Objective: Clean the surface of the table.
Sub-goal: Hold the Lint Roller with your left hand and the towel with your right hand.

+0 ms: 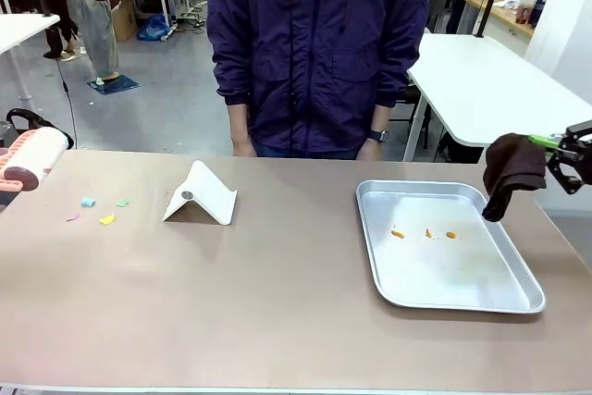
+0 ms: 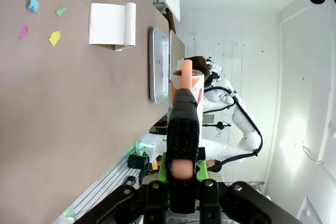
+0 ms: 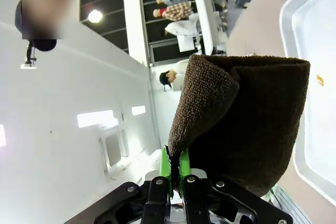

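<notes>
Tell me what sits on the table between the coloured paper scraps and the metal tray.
A white folded stand, seen in the front view; otherwise the table is bare there.

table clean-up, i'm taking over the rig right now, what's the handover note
Left gripper: jaws shut on a pink-handled white roller, held at the left end of the brownish-tan table.
Right gripper: jaws shut on a dark brown terry cloth, hanging by the far right corner of the shiny rectangular metal tray.
Done: nothing visibly cleaned yet.
Left: small coloured paper scraps lie on the table near the roller; orange bits lie in the tray. A white folded stand sits between scraps and tray. A person stands at the far side.
</notes>
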Controlling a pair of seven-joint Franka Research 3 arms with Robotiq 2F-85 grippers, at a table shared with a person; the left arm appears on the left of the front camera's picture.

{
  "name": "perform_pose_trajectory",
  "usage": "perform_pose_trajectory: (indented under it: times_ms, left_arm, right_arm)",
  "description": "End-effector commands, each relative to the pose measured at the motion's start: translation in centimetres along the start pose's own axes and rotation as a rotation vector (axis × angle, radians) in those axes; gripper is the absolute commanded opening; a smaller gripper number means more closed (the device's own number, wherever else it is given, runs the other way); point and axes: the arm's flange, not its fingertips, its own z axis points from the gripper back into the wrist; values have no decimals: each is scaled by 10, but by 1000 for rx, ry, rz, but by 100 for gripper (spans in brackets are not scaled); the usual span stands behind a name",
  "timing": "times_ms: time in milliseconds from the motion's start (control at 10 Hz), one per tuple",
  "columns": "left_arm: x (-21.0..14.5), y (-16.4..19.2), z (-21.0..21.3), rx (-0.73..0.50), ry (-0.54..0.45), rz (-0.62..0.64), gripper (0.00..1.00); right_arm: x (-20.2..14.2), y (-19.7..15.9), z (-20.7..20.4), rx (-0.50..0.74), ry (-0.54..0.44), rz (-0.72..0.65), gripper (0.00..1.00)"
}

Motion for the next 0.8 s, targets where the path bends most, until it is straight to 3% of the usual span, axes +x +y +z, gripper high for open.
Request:
perform_pose_trajectory:
  times_ms: [0, 100, 200, 700]
  left_arm:
    - [8, 10, 3, -49, -25, 24, 0]
    - [17, 13, 4, -30, -33, 61, 0]
    - [2, 12, 1, -13, -10, 23, 0]
    - [2, 12, 1, -13, -10, 23, 0]
  right_arm:
    - [-7, -8, 3, -10, -8, 40, 0]
    - [-11, -9, 0, -41, -58, 100, 0]
    - [0, -5, 5, -6, -8, 3, 0]
    - [0, -5, 5, -6, -8, 3, 0]
